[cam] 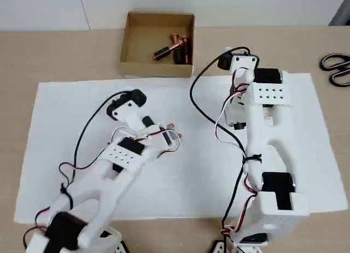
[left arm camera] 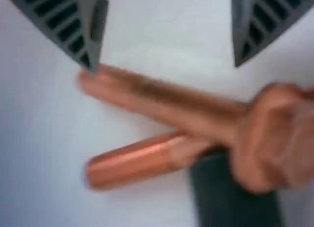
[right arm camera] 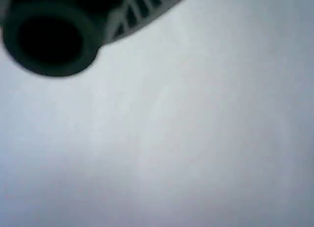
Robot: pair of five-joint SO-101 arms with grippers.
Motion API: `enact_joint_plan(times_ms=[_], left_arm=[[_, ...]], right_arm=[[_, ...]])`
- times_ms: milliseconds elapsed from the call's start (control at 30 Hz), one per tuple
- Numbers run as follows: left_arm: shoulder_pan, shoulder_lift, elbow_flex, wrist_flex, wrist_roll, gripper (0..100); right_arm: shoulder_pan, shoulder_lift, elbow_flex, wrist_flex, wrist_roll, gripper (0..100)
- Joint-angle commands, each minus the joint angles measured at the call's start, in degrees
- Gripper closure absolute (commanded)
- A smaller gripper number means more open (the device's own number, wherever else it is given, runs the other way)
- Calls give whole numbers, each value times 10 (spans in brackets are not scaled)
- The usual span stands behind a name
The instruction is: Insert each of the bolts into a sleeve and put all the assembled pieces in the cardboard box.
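The left end effector (left arm camera: 164,52) hangs open over two crossed copper bolts (left arm camera: 162,101) on the white paper (cam: 208,171). The right end effector (right arm camera: 100,28) grips a black sleeve (right arm camera: 49,40) above bare paper. Both are well apart from the cardboard box (cam: 130,45) at the surface's (cam: 65,56) far edge.

No writing, number, label or sign can be read in any of the views; the cardboard box (cam: 127,45) shows plain brown walls with no legible print.
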Motion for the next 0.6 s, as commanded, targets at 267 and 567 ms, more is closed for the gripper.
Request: enact_joint_plan(times_ms=[267, 567], left_arm=[[1, 41, -65, -11, 4, 829], [-28, 47, -81, -33, 4, 830]], right_arm=[[1, -36, -3, -7, -6, 993], [1, -35, -3, -7, -5, 993]])
